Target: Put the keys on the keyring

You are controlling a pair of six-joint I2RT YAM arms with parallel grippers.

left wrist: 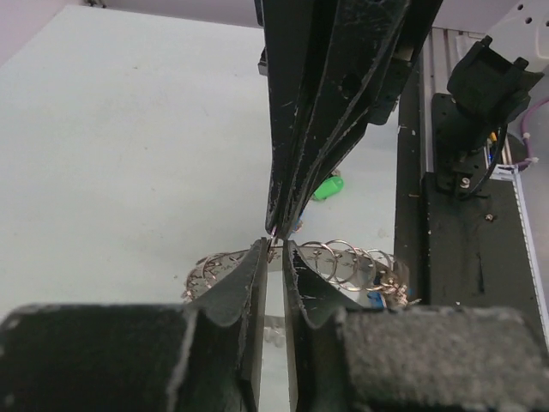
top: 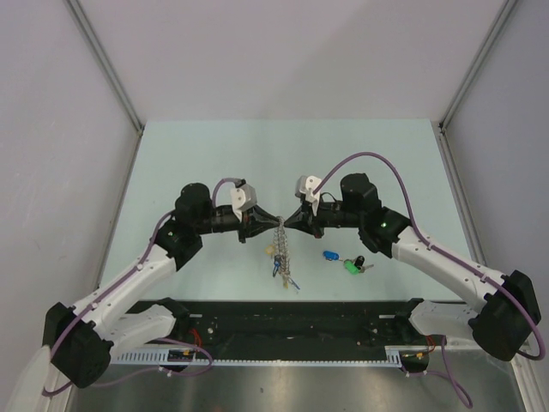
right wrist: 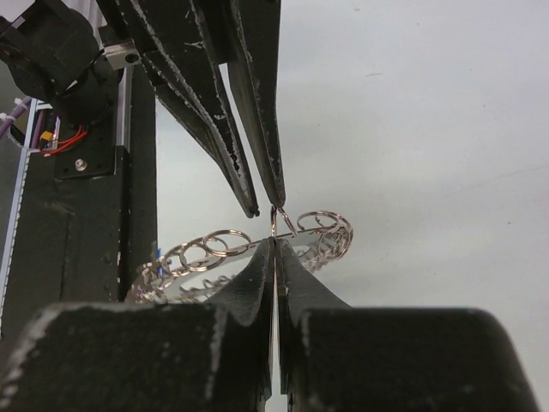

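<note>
The keyring [top: 282, 247] hangs down from where my two grippers meet tip to tip above the table. My right gripper [top: 289, 220] is shut on its rim, where one small wire loop [right wrist: 276, 220] stands up, with the ring [right wrist: 223, 249] spreading to both sides. My left gripper [top: 274, 220] faces it with its jaws a narrow gap apart, its fingertips [left wrist: 260, 251] at that loop, the ring [left wrist: 343, 257] behind them. A blue key [top: 276, 268] hangs at the ring's lower end. Blue [top: 330, 255], green [top: 351, 267] and black [top: 358, 260] keys lie on the table to the right.
The black base rail [top: 300, 319] runs along the table's near edge just below the hanging ring. Grey walls close in the pale green table [top: 214, 154] on the left, right and back.
</note>
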